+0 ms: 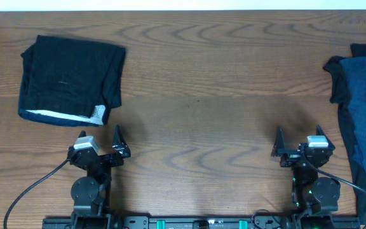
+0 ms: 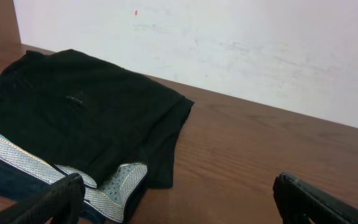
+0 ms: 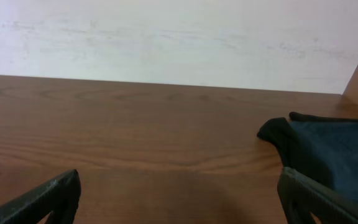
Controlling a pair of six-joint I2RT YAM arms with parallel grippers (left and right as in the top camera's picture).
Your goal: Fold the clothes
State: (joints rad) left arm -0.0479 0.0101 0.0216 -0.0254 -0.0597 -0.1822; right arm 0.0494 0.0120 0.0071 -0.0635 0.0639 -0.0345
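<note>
One black garment (image 1: 68,76) (navy garment (image 1: 364,108) apart)

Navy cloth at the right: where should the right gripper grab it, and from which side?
Grip the navy cloth by its left edge, near the jutting far corner, coming from the left. That edge lies free on the table, facing the open right gripper; the rest runs out of view.

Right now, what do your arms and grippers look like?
The matte-black left gripper and right gripper have pointed fingers and a silver-grey block on top. A black cable trails from each arm; green lights dot the right base.
</note>
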